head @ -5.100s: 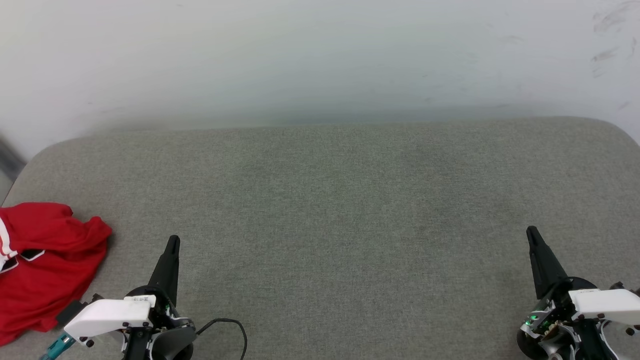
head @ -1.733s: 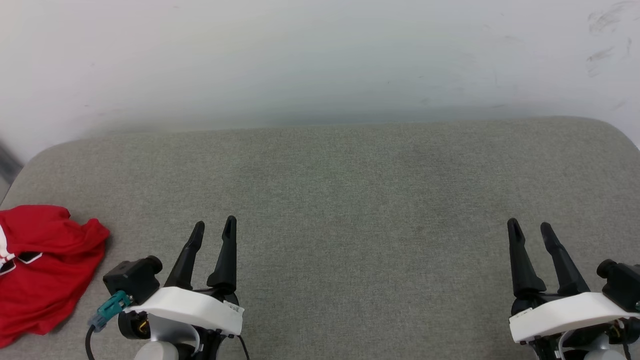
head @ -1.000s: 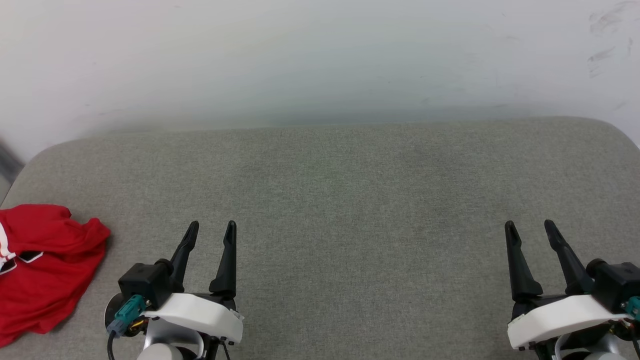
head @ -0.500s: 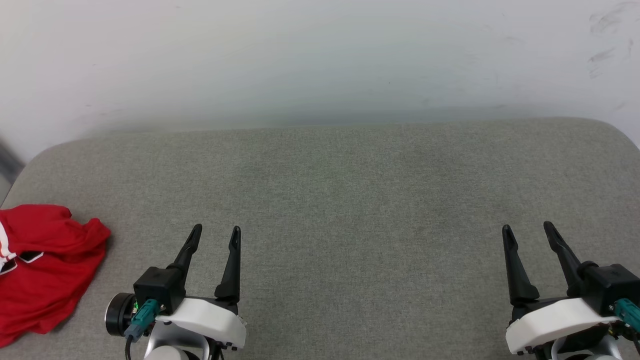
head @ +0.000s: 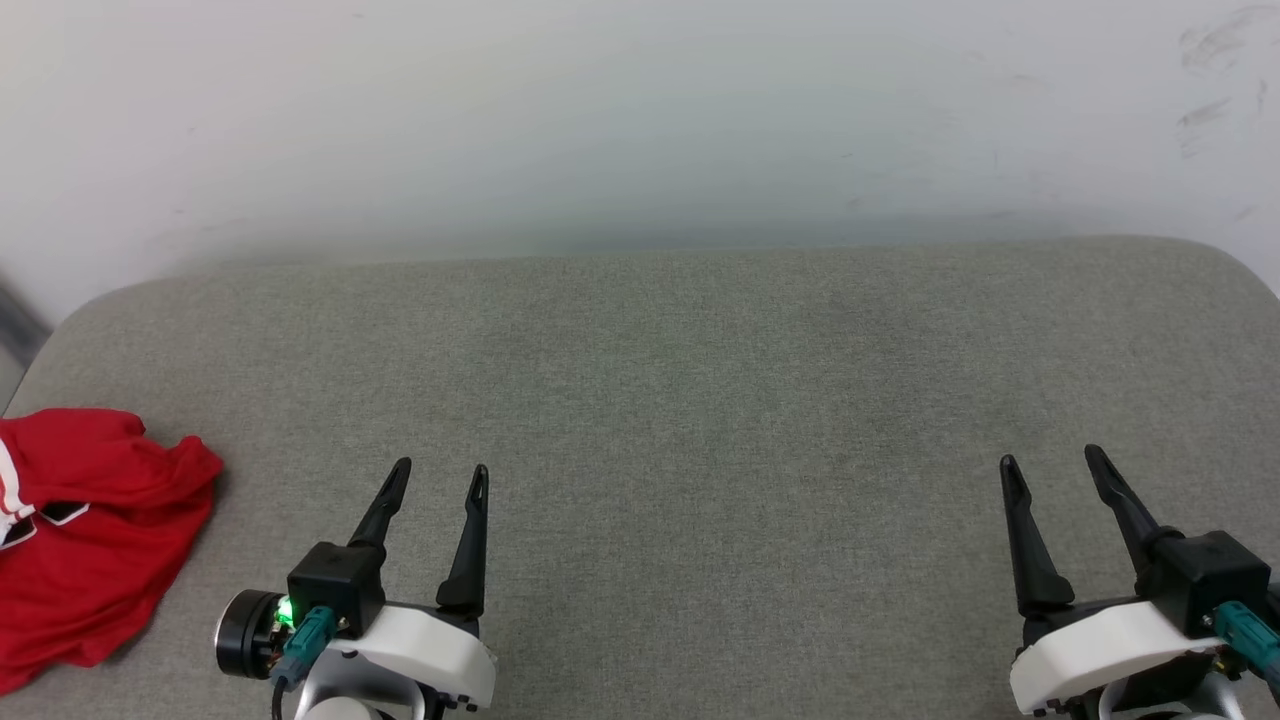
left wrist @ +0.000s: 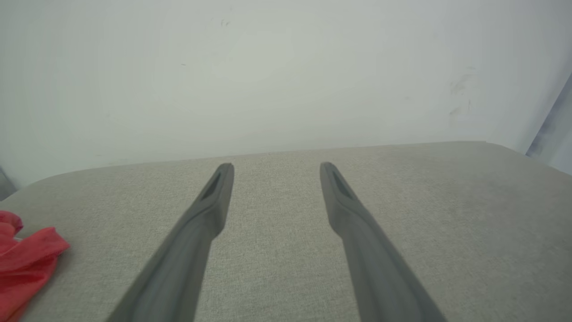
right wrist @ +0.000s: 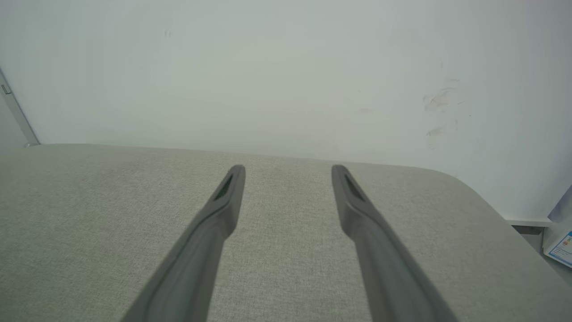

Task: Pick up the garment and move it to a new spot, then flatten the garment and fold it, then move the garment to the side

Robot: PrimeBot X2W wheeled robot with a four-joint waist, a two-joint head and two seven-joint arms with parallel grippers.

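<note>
While the crumpled red jersey shirt [head: 90, 540] lies at nine o'clock on the grey fabric tabletop [head: 700, 400], the left gripper [head: 441, 468] stands wide open, empty. The right gripper [head: 1050, 457], at four o'clock, gapes empty too.

Garment [head: 85, 545] lies on the tabletop [head: 700, 360], at the left edge toward the front. Left gripper [head: 440, 468] sits over the front left, to the right of the garment and apart from it. Right gripper [head: 1050, 458] sits over the front right, well apart from the left gripper. Wall [head: 640, 120] stands behind the tabletop's far edge.
</note>
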